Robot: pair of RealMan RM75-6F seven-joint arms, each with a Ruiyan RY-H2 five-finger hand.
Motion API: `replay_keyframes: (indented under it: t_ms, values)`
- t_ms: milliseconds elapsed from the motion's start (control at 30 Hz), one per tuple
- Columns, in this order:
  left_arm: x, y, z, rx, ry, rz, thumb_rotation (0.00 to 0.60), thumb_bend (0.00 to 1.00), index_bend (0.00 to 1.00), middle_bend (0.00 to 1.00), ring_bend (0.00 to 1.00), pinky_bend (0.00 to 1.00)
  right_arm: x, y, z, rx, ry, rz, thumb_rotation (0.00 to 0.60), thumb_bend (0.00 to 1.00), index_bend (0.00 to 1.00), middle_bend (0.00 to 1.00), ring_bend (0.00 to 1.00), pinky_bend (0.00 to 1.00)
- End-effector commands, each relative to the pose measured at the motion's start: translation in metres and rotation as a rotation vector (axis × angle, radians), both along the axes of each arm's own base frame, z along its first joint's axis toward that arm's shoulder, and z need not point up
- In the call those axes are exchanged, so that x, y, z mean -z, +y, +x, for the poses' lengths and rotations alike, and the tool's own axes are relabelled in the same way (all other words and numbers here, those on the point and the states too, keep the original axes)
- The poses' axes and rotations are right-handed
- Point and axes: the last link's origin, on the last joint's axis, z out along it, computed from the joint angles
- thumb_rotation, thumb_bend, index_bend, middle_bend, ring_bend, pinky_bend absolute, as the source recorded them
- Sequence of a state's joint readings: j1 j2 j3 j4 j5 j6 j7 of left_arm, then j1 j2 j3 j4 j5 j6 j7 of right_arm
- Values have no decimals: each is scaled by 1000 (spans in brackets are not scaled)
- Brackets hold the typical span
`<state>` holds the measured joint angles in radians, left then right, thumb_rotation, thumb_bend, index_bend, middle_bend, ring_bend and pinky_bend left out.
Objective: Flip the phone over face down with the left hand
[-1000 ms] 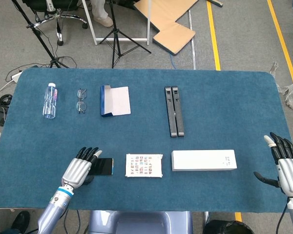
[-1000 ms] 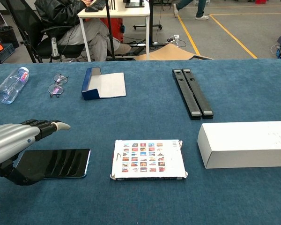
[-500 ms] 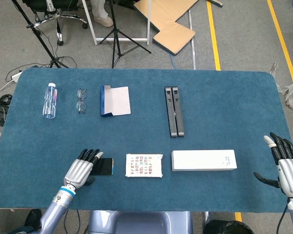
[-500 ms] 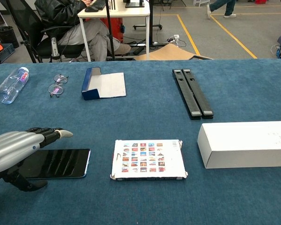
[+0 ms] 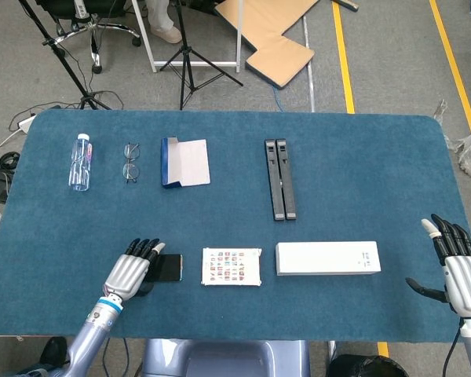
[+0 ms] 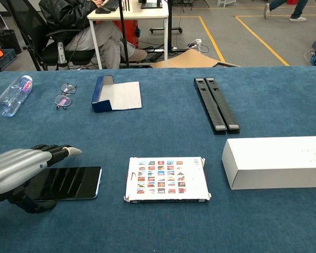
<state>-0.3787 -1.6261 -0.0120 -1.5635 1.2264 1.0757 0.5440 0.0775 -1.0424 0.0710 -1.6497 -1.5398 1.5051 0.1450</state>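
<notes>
The phone [image 6: 68, 182] lies flat on the blue table with its dark glossy screen up, left of a picture card; in the head view the phone [image 5: 169, 268] shows only its right part. My left hand [image 6: 16, 167] hovers over the phone's left end, fingers stretched out above the screen and the thumb low at the near edge; it holds nothing. From the head view the left hand [image 5: 129, 270] covers the phone's left half. My right hand [image 5: 459, 267] is held open in the air at the table's far right edge, away from everything.
A picture card [image 6: 167, 178] lies just right of the phone, then a long white box [image 6: 276, 161]. Farther back are two black bars [image 6: 216, 110], an open blue-and-white case [image 6: 116, 95], glasses [image 6: 62, 95] and a water bottle [image 6: 13, 95].
My left hand has shifted slightly to the right and sunk a little over the phone's left end. The phone has stayed flat; the right hand is nearly still.
</notes>
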Motion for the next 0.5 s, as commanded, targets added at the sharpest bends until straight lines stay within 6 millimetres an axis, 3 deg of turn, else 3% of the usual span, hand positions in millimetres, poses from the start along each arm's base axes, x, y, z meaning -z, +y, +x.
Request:
replay_keyframes:
  t_ms: [33, 500]
  values:
    - [0, 0, -1, -1, 3, -1, 600, 331, 0, 0, 0, 0, 0, 0, 0, 0, 0, -1, 600, 0, 0, 0, 0, 0]
    - [6, -5, -9, -12, 45, -39, 600, 450, 0, 0, 0, 0, 0, 0, 0, 0, -3, 4, 600, 0, 7, 0, 0, 0]
